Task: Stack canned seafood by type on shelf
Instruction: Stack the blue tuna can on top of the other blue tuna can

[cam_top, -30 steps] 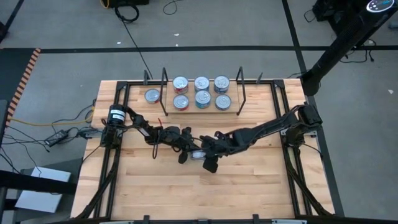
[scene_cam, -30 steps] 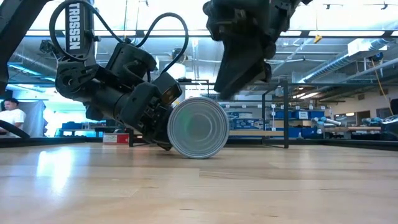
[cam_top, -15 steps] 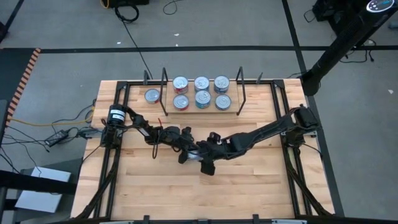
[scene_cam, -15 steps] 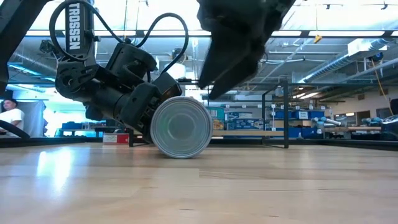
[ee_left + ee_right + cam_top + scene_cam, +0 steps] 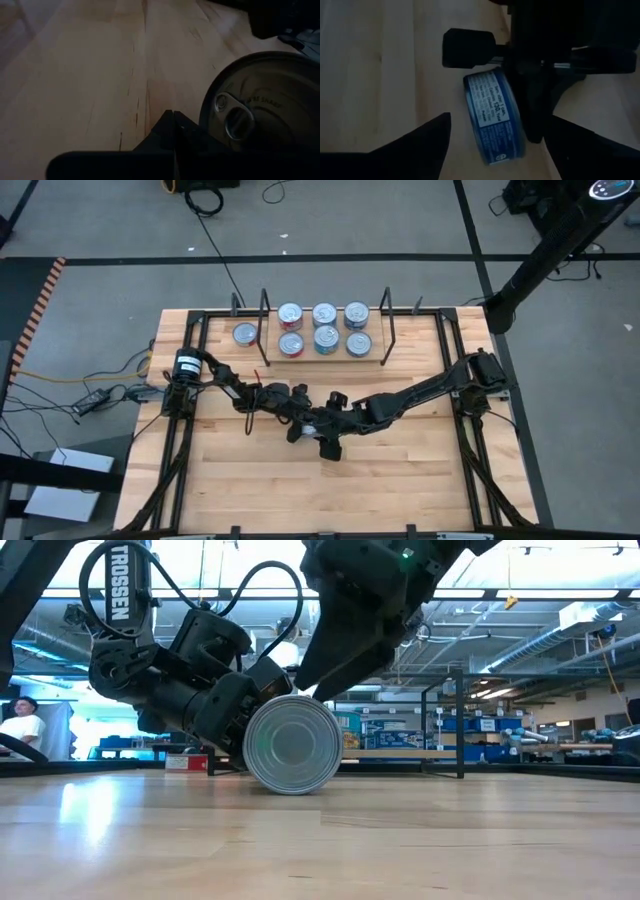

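Wooden desk (image 5: 400, 470) carried eight tins: six on the shelf (image 5: 322, 360), one (image 5: 245, 334) beside it, one blue-labelled (image 5: 292, 745) on edge mid-desk, between closed left claw (image 5: 297, 425) and spread right claw (image 5: 326, 432), ungripped.

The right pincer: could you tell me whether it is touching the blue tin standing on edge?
Apart. The right wrist view shows the right pincer open around the blue tin, with bare wood visible between the tin and one finger.

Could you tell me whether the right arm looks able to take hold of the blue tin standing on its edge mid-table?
Probably yes: the right pincer is open straddling the blue tin. The shut left pincer presses against the tin's side, which could crowd one finger.
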{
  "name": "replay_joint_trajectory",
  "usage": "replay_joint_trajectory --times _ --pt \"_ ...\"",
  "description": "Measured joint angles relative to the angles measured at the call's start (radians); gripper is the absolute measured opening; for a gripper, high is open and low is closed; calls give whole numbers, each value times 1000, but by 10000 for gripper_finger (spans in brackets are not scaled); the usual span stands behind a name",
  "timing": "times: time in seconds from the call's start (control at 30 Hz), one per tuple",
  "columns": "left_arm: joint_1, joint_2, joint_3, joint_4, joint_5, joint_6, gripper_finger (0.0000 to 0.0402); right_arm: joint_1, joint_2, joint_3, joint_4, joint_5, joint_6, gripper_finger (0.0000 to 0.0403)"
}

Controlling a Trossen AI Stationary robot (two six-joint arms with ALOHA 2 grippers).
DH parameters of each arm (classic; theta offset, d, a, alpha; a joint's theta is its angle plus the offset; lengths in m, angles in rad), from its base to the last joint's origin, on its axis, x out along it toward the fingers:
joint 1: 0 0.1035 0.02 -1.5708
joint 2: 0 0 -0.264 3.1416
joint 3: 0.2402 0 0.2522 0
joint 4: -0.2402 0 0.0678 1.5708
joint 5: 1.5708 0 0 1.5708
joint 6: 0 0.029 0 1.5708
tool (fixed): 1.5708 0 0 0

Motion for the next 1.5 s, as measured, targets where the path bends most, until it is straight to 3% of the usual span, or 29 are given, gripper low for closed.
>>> replay_joint_trajectory --times 0.27,0.47,0.8,1.17,1.4,1.5 --pt "-2 0 0 1 0 0 1 -20 48 -6 37 -84 -35 296" --pt "-2 0 0 3 0 -13 1 -20 65 -6 55 -91 -5 271" --pt "-2 0 0 7 0 -21 1 -26 61 -6 69 -84 -7 153" --pt "48 3 -22 149 1 -99 1 -28 52 53 -37 -71 -5 151" --pt "126 2 -157 443 -21 -192 1 -14 5 171 -289 26 -62 151" --pt "145 -1 -210 485 -26 -212 1 -14 -26 227 -415 98 -93 151"
